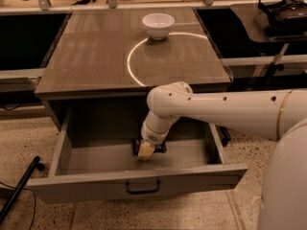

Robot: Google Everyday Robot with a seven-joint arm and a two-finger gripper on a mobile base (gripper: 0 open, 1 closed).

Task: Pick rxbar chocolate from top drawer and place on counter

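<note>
The top drawer (86, 188) stands pulled out below the counter (91, 56), its dark bail handle (142, 188) at the front centre. My gripper (145, 151) reaches down into the drawer near its middle, its pale tip at the drawer floor. A small dark flat thing, the rxbar chocolate (161, 148), lies on the drawer floor right under the gripper; only its edges show beside the wrist. The counter carries a bright curved line (132, 66).
A white bowl (158, 25) sits at the back of the counter. My white arm (225, 111) crosses from the right over the drawer's right side. A black pole (19, 188) lies on the floor at left. A side table with a VR headset (285, 11) stands at back right.
</note>
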